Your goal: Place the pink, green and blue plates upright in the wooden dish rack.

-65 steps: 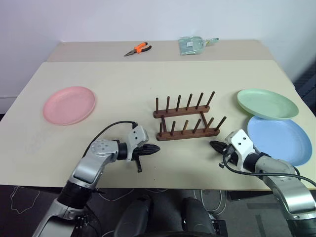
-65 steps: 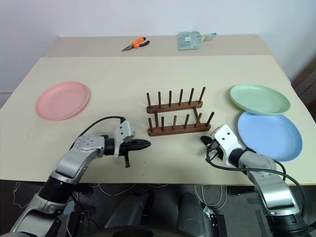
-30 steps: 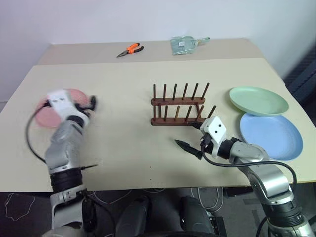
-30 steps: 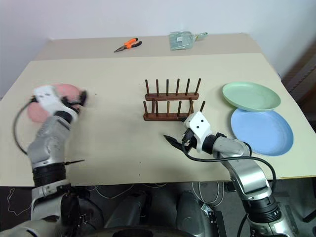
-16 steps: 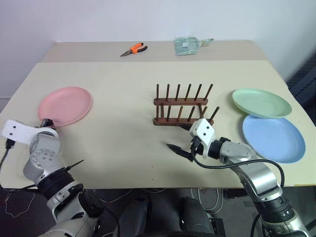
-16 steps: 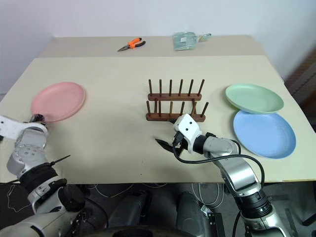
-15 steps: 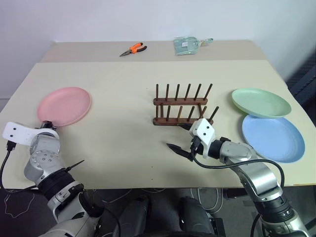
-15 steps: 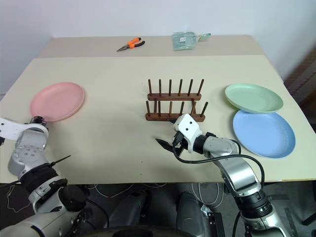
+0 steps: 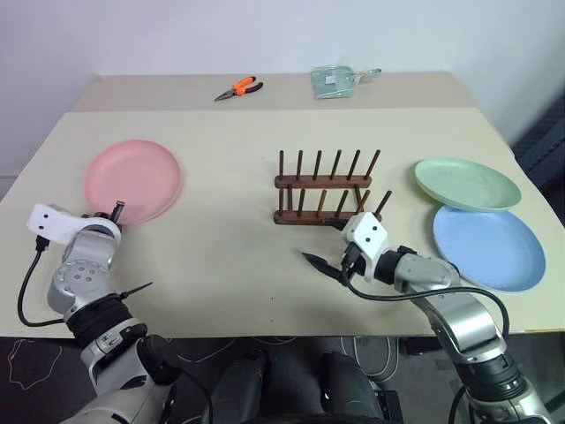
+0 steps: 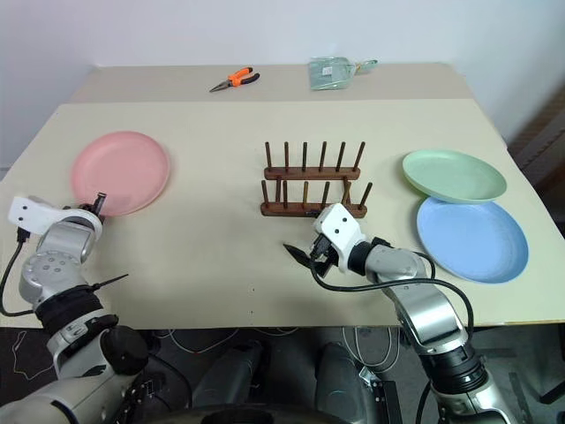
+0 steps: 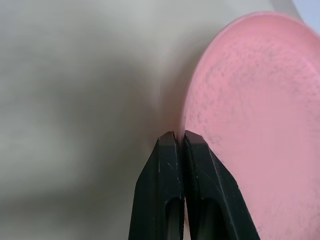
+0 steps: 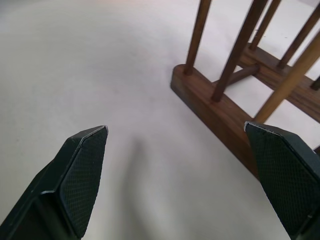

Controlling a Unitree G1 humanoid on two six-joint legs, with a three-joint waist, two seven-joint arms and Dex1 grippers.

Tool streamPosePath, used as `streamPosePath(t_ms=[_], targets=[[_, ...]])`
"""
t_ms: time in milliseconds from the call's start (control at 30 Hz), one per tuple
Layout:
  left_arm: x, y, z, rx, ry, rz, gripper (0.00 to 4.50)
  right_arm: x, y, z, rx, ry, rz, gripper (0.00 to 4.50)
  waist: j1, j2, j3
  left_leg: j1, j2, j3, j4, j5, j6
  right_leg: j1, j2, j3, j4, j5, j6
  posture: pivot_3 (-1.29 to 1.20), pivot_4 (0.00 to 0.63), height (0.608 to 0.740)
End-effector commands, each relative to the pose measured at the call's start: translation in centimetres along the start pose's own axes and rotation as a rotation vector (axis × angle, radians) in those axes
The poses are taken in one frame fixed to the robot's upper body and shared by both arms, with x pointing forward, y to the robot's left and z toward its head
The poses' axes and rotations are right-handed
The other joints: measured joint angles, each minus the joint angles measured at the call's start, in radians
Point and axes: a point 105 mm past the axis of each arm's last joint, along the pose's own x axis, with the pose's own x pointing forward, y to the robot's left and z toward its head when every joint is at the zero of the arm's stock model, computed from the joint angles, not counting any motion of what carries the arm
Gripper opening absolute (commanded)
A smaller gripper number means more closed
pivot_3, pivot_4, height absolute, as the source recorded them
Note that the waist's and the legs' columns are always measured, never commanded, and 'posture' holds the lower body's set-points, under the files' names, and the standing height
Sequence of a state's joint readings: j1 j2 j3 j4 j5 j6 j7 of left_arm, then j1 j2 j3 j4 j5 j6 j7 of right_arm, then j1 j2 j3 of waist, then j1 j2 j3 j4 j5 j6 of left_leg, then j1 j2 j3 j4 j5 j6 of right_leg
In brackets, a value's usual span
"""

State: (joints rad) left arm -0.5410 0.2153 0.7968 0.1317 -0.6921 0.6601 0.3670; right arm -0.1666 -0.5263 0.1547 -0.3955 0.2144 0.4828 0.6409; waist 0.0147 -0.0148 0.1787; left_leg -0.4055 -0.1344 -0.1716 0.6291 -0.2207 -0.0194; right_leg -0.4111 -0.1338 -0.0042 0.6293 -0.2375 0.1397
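Two end effectors: left (image 11: pixel 179 136) clamped on pink plate (image 9: pixel 132 181) rim, right (image 12: pixel 180 170) spread beside rack (image 9: pixel 322 189)

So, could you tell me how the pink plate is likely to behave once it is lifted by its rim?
The pink plate looks stiff and probably light. The left gripper pinches only its thin rim, so it may pivot or slip. Its matte surface may help friction.

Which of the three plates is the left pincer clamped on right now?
The pink plate, alone on the table's left side. The left pincer is shut on its rim. The green plate and blue plate lie untouched at the right.
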Motion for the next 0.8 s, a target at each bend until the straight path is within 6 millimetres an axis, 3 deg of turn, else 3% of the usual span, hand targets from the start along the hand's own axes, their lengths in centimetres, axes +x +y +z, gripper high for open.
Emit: streamPosePath(t_ms=[33,233,333,433,600,700,800], targets=[[-2.4,-7.7,2.9,0.144,-0.179,-0.296,0.03,-1.3,-0.5,4.3,-0.103,-0.098,0.035,4.49,0.0,-0.002,0.001,-0.001,0.0,0.0,0.0,0.0,0.0,-0.001,0.0,0.0,0.0,0.0,0.0,0.0,0.15,0.732],[-6.7,-17.2,0.5,0.308,-0.218,-0.642,0.03,-1.0,-0.1,9.2,-0.328,-0.195,0.07,4.49,-0.002,-0.004,0.003,-0.002,0.001,0.001,0.0,0.0,0.0,-0.002,0.001,0.0,0.0,0.001,-0.001,0.0,0.15,0.732],[-9.5,-21.3,-1.5,0.336,-0.197,-0.796,0.03,0.0,-0.9,11.3,-0.509,-0.231,0.004,4.49,-0.004,-0.004,0.003,-0.002,0.001,0.002,0.0,0.0,0.0,-0.003,0.0,0.0,-0.001,0.001,-0.001,0.0,0.15,0.732],[-11.3,-23.5,-3.4,0.375,-0.171,-0.881,0.03,1.3,-1.8,12.5,-0.691,-0.236,-0.072,4.49,-0.005,-0.004,0.003,-0.002,0.001,0.003,0.0,0.0,0.0,-0.004,0.0,0.0,0.0,0.001,-0.001,0.0,0.15,0.732],[-13.8,-25.6,-6.3,0.404,-0.107,-0.991,0.03,3.6,-3.5,12.0,-0.946,-0.167,-0.18,4.49,-0.004,-0.004,0.003,-0.002,0.001,0.004,0.0,0.002,-0.002,-0.004,0.0,0.001,0.0,0.001,-0.001,0.0,0.15,0.732],[-14.6,-25.9,-7.1,0.397,-0.078,-1.014,0.0,4.3,-4.2,11.1,-1.012,-0.127,-0.207,3.62,-0.003,-0.004,0.003,-0.003,0.001,0.004,0.0,0.003,-0.004,-0.004,0.0,0.001,0.0,0.001,-0.001,0.0,0.15,0.732],[-14.9,-25.9,-7.4,0.384,-0.053,-1.025,0.0,4.4,-5.0,10.4,-1.067,-0.089,-0.24,2.11,-0.005,-0.004,0.003,-0.003,0.001,0.004,0.0,0.003,-0.004,-0.005,0.001,0.002,0.0,0.001,-0.001,0.0,0.15,0.732]])
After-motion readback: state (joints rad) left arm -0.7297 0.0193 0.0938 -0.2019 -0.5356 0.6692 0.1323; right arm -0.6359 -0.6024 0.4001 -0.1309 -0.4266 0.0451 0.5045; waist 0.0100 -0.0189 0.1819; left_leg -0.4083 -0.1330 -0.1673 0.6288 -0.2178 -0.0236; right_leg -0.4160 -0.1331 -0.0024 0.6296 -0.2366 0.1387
